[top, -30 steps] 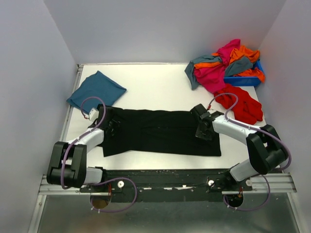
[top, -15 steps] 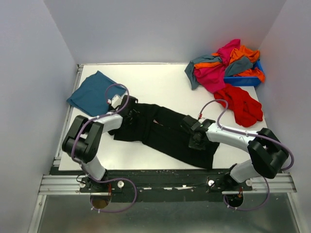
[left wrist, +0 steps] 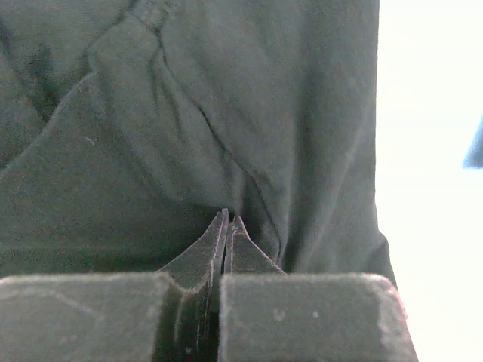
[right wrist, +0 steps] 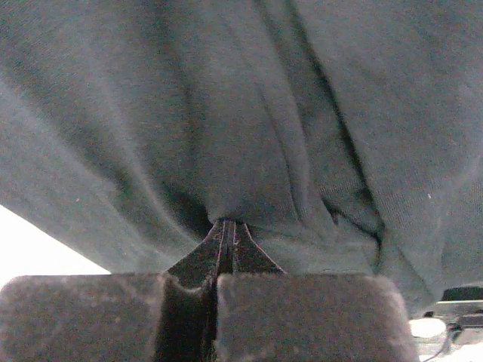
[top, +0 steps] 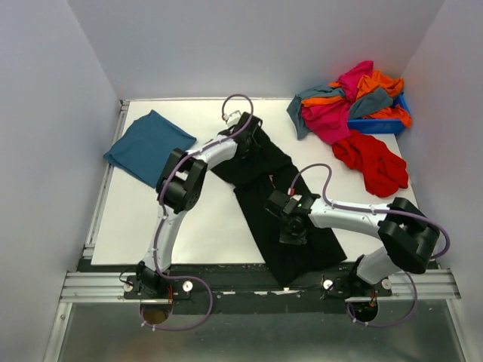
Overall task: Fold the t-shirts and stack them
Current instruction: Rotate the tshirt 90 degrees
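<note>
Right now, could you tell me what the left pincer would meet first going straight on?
The black t-shirt: the left pincer is shut on a fold of it; what lies behind the cloth is hidden.

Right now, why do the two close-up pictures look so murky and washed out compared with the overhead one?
Left wrist: the black t-shirt fills the frame and reads grey-green, the table beside it is blown out white, the left gripper blurs up close. Right wrist: same dark cloth, white glare bottom left, right gripper soft. Top external: even light, sharp, faint shadows.
</note>
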Controlling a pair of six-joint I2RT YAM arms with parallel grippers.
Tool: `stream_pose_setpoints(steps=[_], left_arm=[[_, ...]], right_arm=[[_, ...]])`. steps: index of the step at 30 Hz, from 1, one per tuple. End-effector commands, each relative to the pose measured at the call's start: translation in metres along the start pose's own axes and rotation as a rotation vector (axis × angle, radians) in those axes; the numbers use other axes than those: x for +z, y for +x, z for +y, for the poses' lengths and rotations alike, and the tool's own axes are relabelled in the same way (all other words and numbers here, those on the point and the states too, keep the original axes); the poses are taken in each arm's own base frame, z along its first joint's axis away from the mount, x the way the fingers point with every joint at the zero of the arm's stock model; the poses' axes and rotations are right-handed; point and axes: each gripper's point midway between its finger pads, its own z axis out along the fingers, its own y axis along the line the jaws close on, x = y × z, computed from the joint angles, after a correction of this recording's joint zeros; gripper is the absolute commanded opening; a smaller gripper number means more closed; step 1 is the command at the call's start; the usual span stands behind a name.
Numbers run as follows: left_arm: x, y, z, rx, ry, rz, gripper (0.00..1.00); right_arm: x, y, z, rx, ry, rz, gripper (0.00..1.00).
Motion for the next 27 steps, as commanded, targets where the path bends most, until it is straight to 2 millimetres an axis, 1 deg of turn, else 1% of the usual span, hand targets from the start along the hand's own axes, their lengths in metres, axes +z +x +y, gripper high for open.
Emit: stream_pose_setpoints(steps=[1,2,3,4,6,8,9,12,13,15,17,20,21,22,23,24,25,26,27], left_arm=[[0.041,0.0,0.026,0.177,-0.138,0.127,0.0],[0.05,-0.004,0.033,0.182,-0.157,0.151,0.0],[0.056,-0.014,0.029,0.179,-0.148,0.148,0.0],[0.064,-0.022,0.03,0.161,-0.145,0.15,0.0],[0.074,-0.038,0.033,0.132,-0.125,0.145,0.0],[0.08,-0.05,0.033,0.098,-0.075,0.141,0.0],[0.082,-0.055,0.033,0.085,-0.051,0.139,0.0],[0.087,-0.066,0.024,0.067,0.033,0.143,0.0],[0.087,-0.071,0.015,0.069,0.074,0.141,0.01],[0.085,-0.077,-0.001,0.089,0.156,0.139,0.04],[0.077,-0.079,-0.019,0.113,0.247,0.144,0.07],[0.058,-0.085,-0.036,0.139,0.309,0.144,0.16],[0.05,-0.087,-0.039,0.141,0.317,0.137,0.18],[0.034,-0.095,-0.047,0.146,0.341,0.115,0.21],[0.026,-0.094,-0.047,0.147,0.353,0.114,0.23],[0.014,-0.099,-0.048,0.147,0.366,0.096,0.27],[0.002,-0.105,-0.051,0.145,0.391,0.07,0.29],[-0.004,-0.106,-0.047,0.133,0.401,0.064,0.31],[-0.012,-0.112,-0.045,0.116,0.414,0.051,0.31]], right_arm=[[0.001,0.024,0.05,-0.077,-0.16,0.113,0.01],[-0.001,0.024,0.059,-0.101,-0.198,0.115,0.01],[-0.005,0.024,0.068,-0.122,-0.241,0.115,0.01],[-0.009,0.023,0.075,-0.138,-0.277,0.112,0.01],[-0.022,0.02,0.092,-0.197,-0.376,0.09,0.01],[-0.037,0.01,0.099,-0.236,-0.422,0.035,0.01],[-0.047,0.002,0.102,-0.256,-0.45,-0.002,0.01],[-0.07,-0.024,0.101,-0.278,-0.474,-0.105,0.01],[-0.076,-0.033,0.097,-0.271,-0.468,-0.129,0.01],[-0.08,-0.055,0.082,-0.226,-0.445,-0.159,0.02],[-0.079,-0.076,0.065,-0.179,-0.422,-0.181,0.03],[-0.067,-0.103,0.034,-0.123,-0.338,-0.209,0.06],[-0.062,-0.107,0.027,-0.117,-0.313,-0.209,0.06],[-0.056,-0.115,0.018,-0.111,-0.269,-0.23,0.07],[-0.052,-0.118,0.016,-0.122,-0.254,-0.232,0.08],[-0.047,-0.119,0.014,-0.128,-0.24,-0.223,0.08],[-0.041,-0.119,0.012,-0.126,-0.222,-0.207,0.05],[-0.034,-0.119,0.009,-0.117,-0.198,-0.189,0.01],[-0.028,-0.12,0.006,-0.11,-0.177,-0.178,0.01]])
